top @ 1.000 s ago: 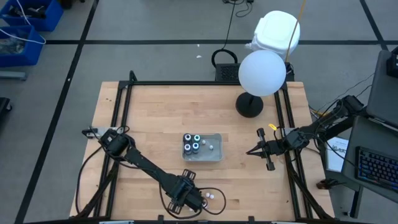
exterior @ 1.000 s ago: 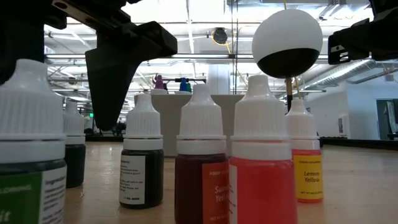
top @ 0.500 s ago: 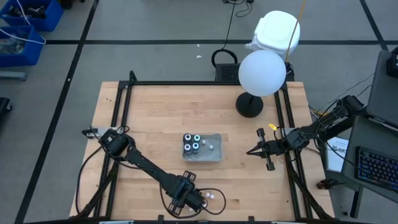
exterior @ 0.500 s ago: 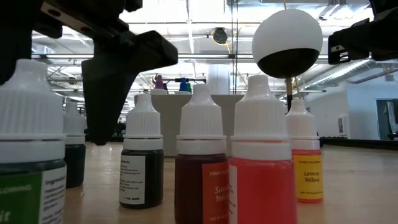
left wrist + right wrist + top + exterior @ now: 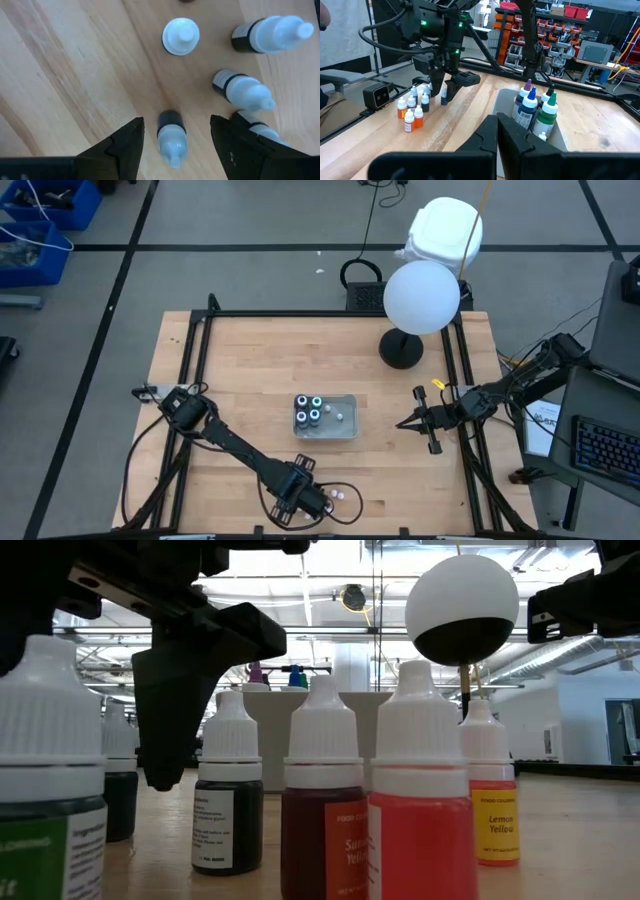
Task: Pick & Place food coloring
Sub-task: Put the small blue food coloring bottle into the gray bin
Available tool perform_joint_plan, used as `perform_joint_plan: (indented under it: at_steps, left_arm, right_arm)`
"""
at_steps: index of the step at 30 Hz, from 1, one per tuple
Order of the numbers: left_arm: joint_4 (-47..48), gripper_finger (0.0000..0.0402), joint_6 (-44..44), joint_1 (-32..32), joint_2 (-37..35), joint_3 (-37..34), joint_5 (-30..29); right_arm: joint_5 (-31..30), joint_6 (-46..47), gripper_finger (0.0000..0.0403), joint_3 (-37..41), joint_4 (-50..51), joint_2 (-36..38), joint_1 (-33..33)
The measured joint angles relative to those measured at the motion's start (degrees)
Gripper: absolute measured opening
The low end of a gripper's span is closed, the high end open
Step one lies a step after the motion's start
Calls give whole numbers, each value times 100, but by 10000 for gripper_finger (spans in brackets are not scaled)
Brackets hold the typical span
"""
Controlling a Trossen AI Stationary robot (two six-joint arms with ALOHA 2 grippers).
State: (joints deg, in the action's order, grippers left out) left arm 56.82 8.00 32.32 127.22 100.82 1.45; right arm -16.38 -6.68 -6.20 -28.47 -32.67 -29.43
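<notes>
1. Since half a second ago, the left claw (image 5: 175,145) has dipped slightly lower, jaws wide, straddling a small dark white-capped food coloring bottle (image 5: 171,136) standing near the counter's front edge.
2. The grasp looks imminent.
3. Six bottles already stand in the clear plastic tray (image 5: 345,430).
4. The right claw (image 5: 401,424) waits shut beside the tray.

A pale wood-grain table (image 5: 250,360) is framed in black. White caps are worn by the dropper bottles (image 5: 420,810): red, dark red (image 5: 322,820), yellow (image 5: 492,800) and green liquids are seen. A white-over-black globe (image 5: 462,608) is shown. Both claws are black.
</notes>
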Motion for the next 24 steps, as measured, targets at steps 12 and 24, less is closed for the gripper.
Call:
perform_joint_plan:
  at_steps: [12,24]
  left_arm:
    - [-4,128,-36,-89,0,0,0]
    - [64,67,-285,-111,-61,6,-59]
  right_arm:
    - [0,0,0,0,0,-2,-2]
    - [0,0,0,0,0,0,-1]
